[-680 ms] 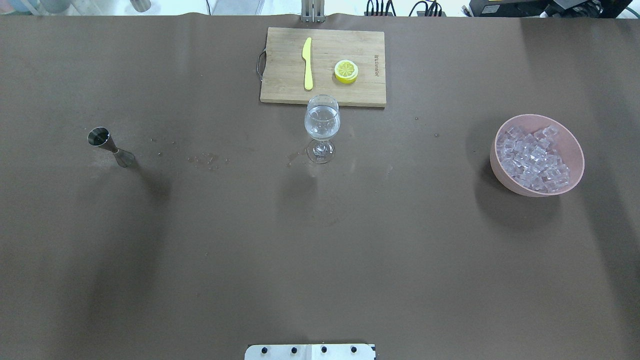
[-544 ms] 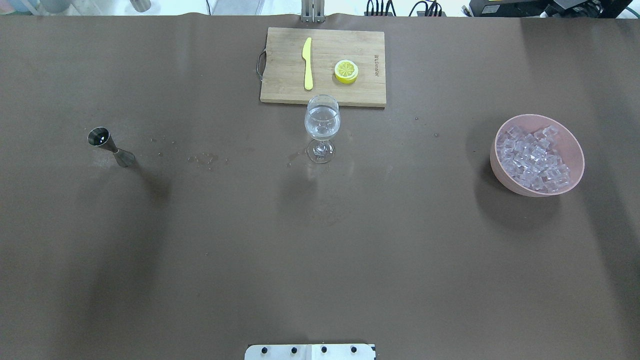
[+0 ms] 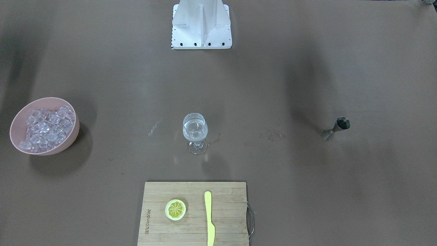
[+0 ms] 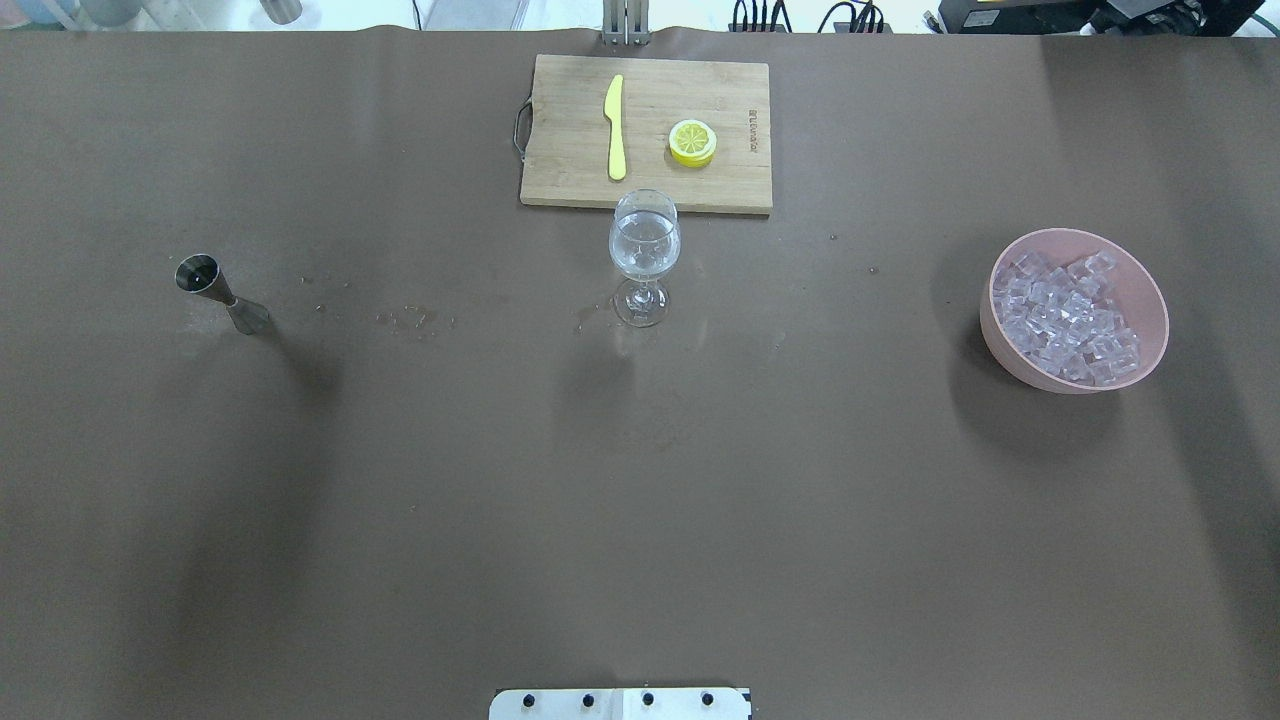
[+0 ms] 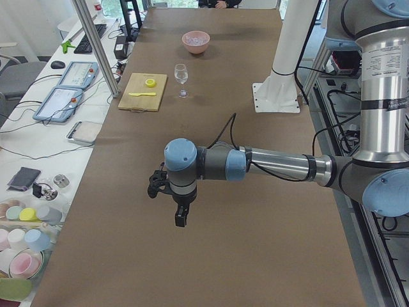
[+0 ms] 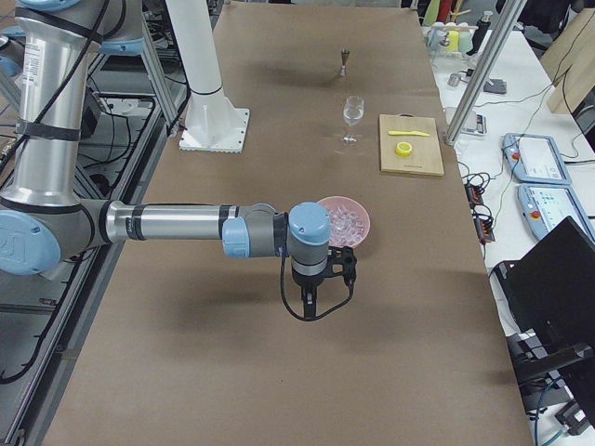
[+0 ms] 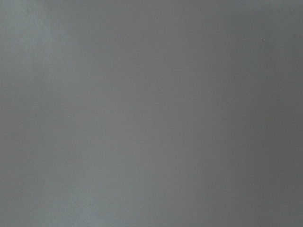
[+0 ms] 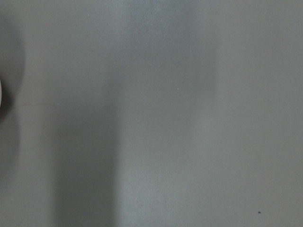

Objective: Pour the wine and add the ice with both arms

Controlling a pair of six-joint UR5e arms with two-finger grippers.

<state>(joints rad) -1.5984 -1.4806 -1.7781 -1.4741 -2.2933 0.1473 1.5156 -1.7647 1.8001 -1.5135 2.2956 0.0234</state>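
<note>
Wine glass (image 4: 644, 255) is standing upright mid-worktop, just in front of the near edge of the cutting board (image 4: 690, 185), foot on the brown worktop (image 4: 640, 500). The wine (image 4: 644, 250) is sitting in the glass's bowl, a small clear amount; cannot tell whether any cubes are in with it. The ice (image 4: 1065, 320) is lying heaped in the pink bowl (image 4: 1150, 300), far out on the robot's right and well apart from the glass. A steel jigger (image 4: 215, 290) is standing far out on the robot's left, also well apart from the glass. A few wet specks (image 4: 410, 318) are showing on the worktop between jigger and glass. On the board, a yellow knife (image 4: 615, 125) is lying flat with a lemon slice (image 4: 692, 142) near it, not touching.

Left arm (image 5: 275, 166) is stretching out level above the worktop, and the left tool (image 5: 180, 216) is hanging downward, clear of the surface, carrying nothing visible. Right arm (image 6: 167, 223) is doing likewise, with the right tool (image 6: 312, 307) pointing down over the worktop. Both tools are showing only in the side views, so cannot tell whether the fingers are apart or together. Both wrist cameras are showing only blurred bare surface. White mounting base (image 3: 201, 24) is sitting at the robot's edge of the worktop.
</note>
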